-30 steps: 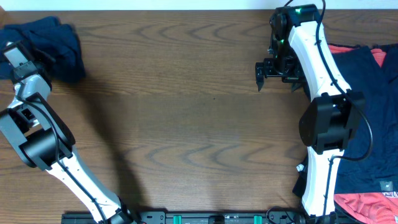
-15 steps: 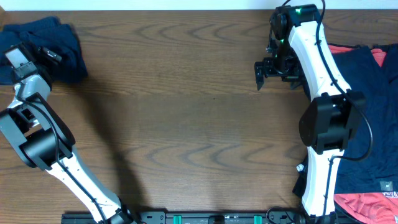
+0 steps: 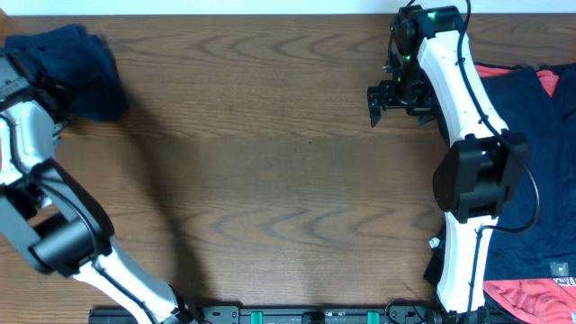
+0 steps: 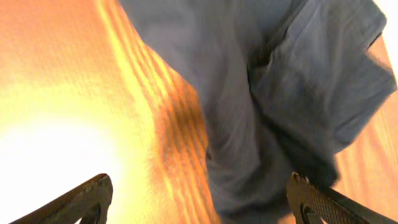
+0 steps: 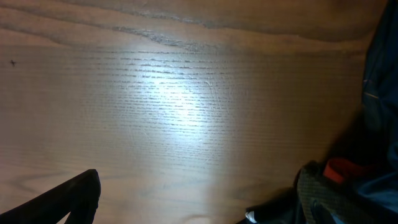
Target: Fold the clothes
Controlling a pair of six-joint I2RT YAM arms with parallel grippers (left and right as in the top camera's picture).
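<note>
Clothes (image 4: 267, 93) under left end effector (image 4: 200, 199), jaws wide

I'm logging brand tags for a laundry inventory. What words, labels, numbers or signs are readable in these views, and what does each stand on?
No text is readable in any view.
Small pale tag on the navy garment at the table's right side: too small to read.
Bundled navy cloth at the far left: no print or label visible.
Both wrist views: no writing shows.
</note>
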